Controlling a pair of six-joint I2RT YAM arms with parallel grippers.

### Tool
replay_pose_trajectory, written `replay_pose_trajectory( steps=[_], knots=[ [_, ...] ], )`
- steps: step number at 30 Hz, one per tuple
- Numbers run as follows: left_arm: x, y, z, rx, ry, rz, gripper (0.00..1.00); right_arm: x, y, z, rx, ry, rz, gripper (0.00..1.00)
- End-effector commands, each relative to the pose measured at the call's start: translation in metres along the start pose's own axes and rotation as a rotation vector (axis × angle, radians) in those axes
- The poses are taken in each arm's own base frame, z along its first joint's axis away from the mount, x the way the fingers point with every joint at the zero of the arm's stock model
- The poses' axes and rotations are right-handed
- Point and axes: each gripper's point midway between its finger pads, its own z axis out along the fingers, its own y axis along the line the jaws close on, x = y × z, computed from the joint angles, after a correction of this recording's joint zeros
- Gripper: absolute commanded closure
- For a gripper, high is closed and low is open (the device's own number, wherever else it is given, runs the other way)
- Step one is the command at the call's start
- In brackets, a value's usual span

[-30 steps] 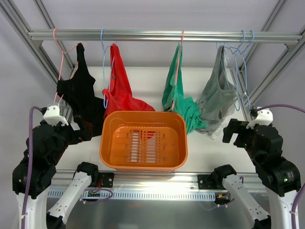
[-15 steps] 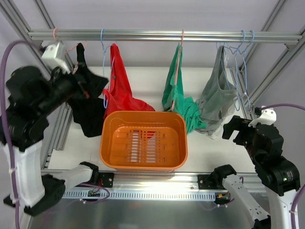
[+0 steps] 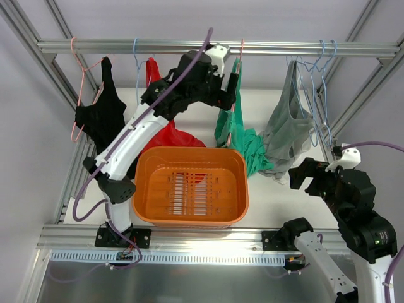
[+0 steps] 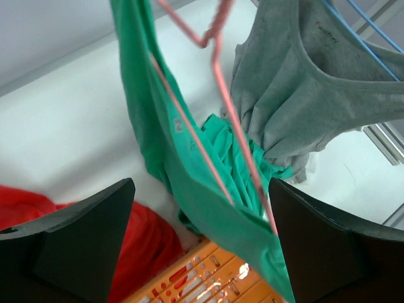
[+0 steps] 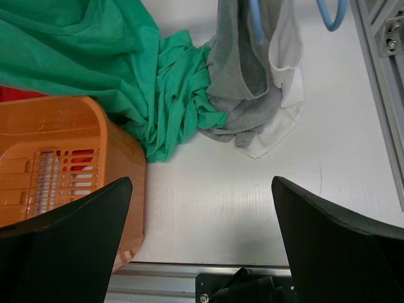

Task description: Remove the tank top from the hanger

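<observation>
Jaws on my left gripper (image 4: 201, 189) stand wide apart with nothing held: its wrist camera shows both dark fingers low in the picture, and the tank top (image 4: 158, 126) and the hanger (image 4: 233, 120) hang in the open space beyond them. From the overhead camera that arm is stretched up high, its gripper close under the rail (image 3: 126, 46) and just to the left of the hanger's neck (whether it brushes the cloth there I cannot tell). My right gripper (image 5: 201, 189) is spread fully as well and holds nothing, well above the bare white table (image 5: 252, 208) on the right side. The tank top hangs from the pink wire near the middle of the rail, with teal cloth running along the wire's arms. Its lower part spills down and lies bunched on the table, against the right rear corner of the orange basket (image 5: 63, 120). There its folds touch the crumpled hem of the grey top (image 5: 243, 76), which hangs from light-blue hangers (image 3: 319, 69) further right. A red top (image 3: 158, 113) hangs to the left of the teal one.
</observation>
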Motion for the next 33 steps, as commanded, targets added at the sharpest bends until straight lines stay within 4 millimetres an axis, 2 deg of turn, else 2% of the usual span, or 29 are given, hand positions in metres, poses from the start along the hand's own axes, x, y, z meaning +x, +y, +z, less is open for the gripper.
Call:
replay_pose_trajectory(
  steps=[1,2,4,6,8,9,11,14,17,19,22,23,26,28,33],
  knots=[
    [-0.056,-0.015,-0.018,0.025,-0.208,0.073,0.11,-0.001,0.015,0.000,-0.079,-0.006,0.024,0.01],
    [-0.049,-0.018,-0.007,0.037,-0.192,0.085,0.13,0.001,0.016,0.002,-0.081,0.003,0.022,0.00],
    [-0.050,-0.024,0.002,0.059,-0.204,0.086,0.16,0.004,0.018,0.003,-0.099,0.012,0.014,0.00],
    [-0.045,-0.026,0.013,0.061,-0.193,0.085,0.26,0.008,0.019,0.004,-0.104,0.023,0.017,0.00],
    [-0.042,-0.024,0.022,0.038,-0.189,0.074,0.40,0.010,0.020,0.004,-0.112,0.026,0.018,0.01],
    [-0.042,-0.023,0.025,0.027,-0.193,0.072,0.54,0.012,0.020,0.005,-0.113,0.029,0.017,0.01],
    [-0.039,-0.021,0.032,0.009,-0.188,0.070,0.65,0.013,0.019,0.005,-0.113,0.029,0.015,0.01],
    [-0.037,-0.025,0.039,0.021,-0.188,0.067,0.67,0.013,0.020,0.006,-0.117,0.032,0.007,0.01],
    [-0.033,-0.027,0.047,0.026,-0.179,0.061,0.55,0.014,0.019,0.006,-0.114,0.032,0.008,0.00],
    [-0.029,-0.030,0.050,0.030,-0.171,0.064,0.56,0.016,0.019,0.006,-0.115,0.038,0.007,0.01],
    [-0.023,-0.031,0.056,0.016,-0.157,0.071,0.69,0.018,0.019,0.008,-0.114,0.045,0.002,0.00],
    [-0.019,-0.030,0.059,0.003,-0.150,0.074,0.81,0.018,0.019,0.009,-0.112,0.046,0.001,0.00],
    [-0.018,-0.029,0.059,-0.032,-0.153,0.080,1.00,0.021,0.018,0.011,-0.111,0.055,-0.006,0.01],
    [-0.024,-0.028,0.055,-0.056,-0.174,0.089,1.00,0.022,0.019,0.011,-0.116,0.058,-0.011,0.01],
    [-0.046,-0.048,0.035,-0.046,-0.249,0.094,1.00,0.023,0.019,0.012,-0.119,0.060,-0.013,0.01]
  ],
)
